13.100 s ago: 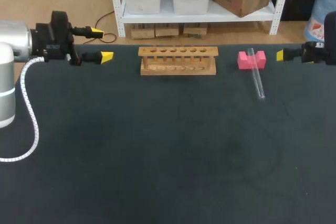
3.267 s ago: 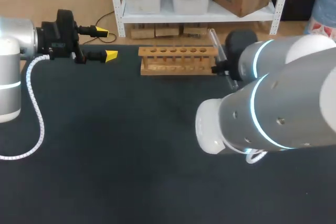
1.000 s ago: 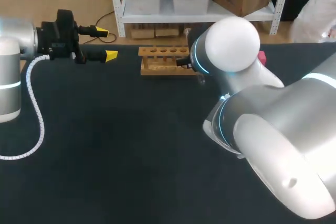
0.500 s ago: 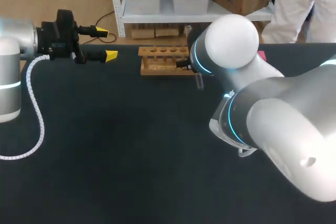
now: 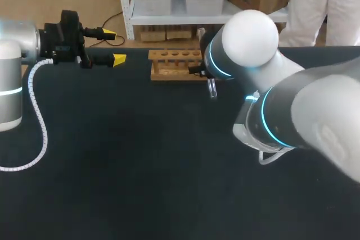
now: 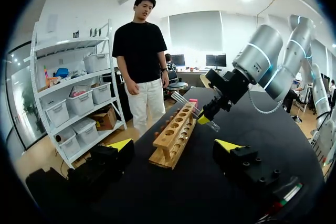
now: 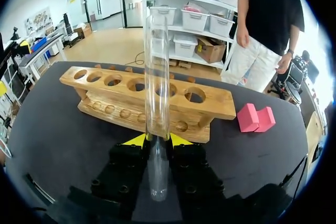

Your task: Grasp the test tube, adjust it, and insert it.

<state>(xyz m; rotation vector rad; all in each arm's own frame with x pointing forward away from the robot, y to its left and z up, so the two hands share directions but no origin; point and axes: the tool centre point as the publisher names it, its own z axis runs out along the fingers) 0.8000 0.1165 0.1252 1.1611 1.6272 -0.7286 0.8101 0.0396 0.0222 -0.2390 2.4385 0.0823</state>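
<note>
Test tube point(image 7: 157, 77): clear glass, held off the bench point(image 5: 112, 167) in the right pincer point(image 7: 158, 140), over the right part of the rack.
Tube long axis: in the right wrist view it runs straight out along the fingers, from under the wrist, between the tips and on past the rack's top board.
Tube tilt: in the head view it is slanted. The lower end is on the near side of the rack and the upper end rises past its far side. In the left wrist view it is also clearly off upright.
Tube ends: the end nearer the wrist looks rounded. The far end is visible near the top of the right wrist view.
Tube vs rack: in the right wrist view it crosses in front of the wooden rack point(image 7: 131, 98), lined up between two of the middle holes. I cannot tell how high above the holes it is.
Right pincer: clamped on the tube, with one yellow tip pressed to each side. The grip sits well back from the tube's middle, toward the rounded end.
Left pincer point(image 5: 109, 46): fingers spread wide with nothing between them. It hangs at the far left edge of the bench, pointing toward the rack and well apart from it.
Rack: one row of round holes in the top board, standing near the far edge of the bench.
Pink block point(image 7: 255, 117): on the bench, just beyond the rack's right end.
</note>
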